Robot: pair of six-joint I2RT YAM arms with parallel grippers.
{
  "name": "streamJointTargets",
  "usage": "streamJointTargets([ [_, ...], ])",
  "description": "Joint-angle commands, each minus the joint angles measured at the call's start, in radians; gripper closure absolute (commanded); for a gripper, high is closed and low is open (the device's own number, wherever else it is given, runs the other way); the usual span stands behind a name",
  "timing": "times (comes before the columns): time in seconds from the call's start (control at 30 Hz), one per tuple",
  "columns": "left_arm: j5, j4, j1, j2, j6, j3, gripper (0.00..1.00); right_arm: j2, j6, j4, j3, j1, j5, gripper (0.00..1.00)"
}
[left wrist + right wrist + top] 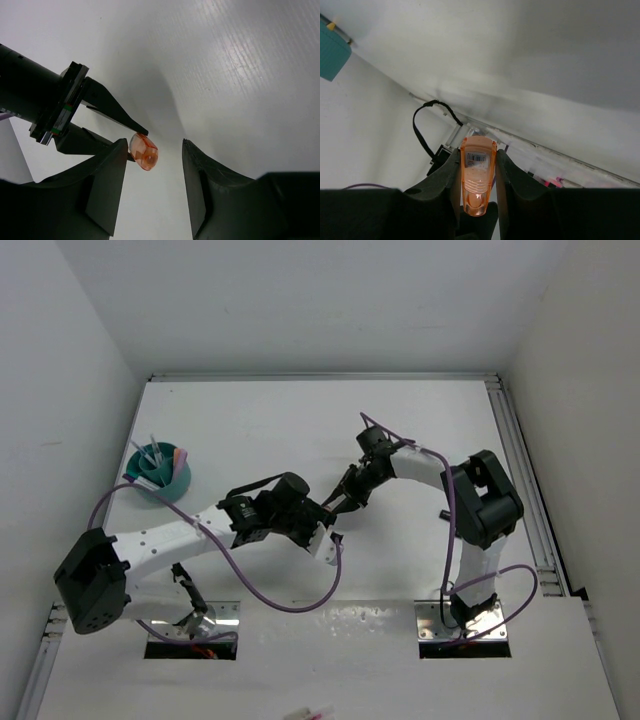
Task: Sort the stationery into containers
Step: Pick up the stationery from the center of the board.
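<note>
Enclosure: white walls [80,360] on three sides of a white bench [260,420].

Container: one teal cup [168,488] stands near the bench's far left corner, close to the left edge. Several pens [155,455] stand in it, leaning, with their ends above the rim. Their individual colours are too small to tell apart.

Arms: both reach inward and meet near the middle of the bench, well apart from the cup. A purple cable [270,590] loops below the left arm.

Right pincer [342,502]: pinching an orange highlighter [478,180] by its body. One finger presses on each long side, and the label faces the wrist camera. The overhead view shows only a sliver of the highlighter, as the two pincers hide the rest.

Left pincer [154,142]: fingers spread, one on either side of the highlighter's free end. The left wrist view shows the highlighter end-on. A clear gap of bench shows between the highlighter and one finger. It lies just beside the other finger, and contact there cannot be determined. The right pincer's two tapered fingers are visible in that view, closed on the highlighter.

Item position: the highlighter is off the bench surface, between the two pincers.
</note>
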Motion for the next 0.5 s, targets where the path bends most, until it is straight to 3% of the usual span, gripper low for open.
streamJointTargets([
  [0.0,0.034,0.022,0.015,0.012,0.042,0.038,0.47,-0.058,0.062,0.085,-0.031,0.002,-0.075,1.00],
  [0.47,0.052,0.003,0.086,0.038,0.143,0.049,0.62,-0.081,0.082,0.139,-0.060,0.012,-0.121,1.00],
])
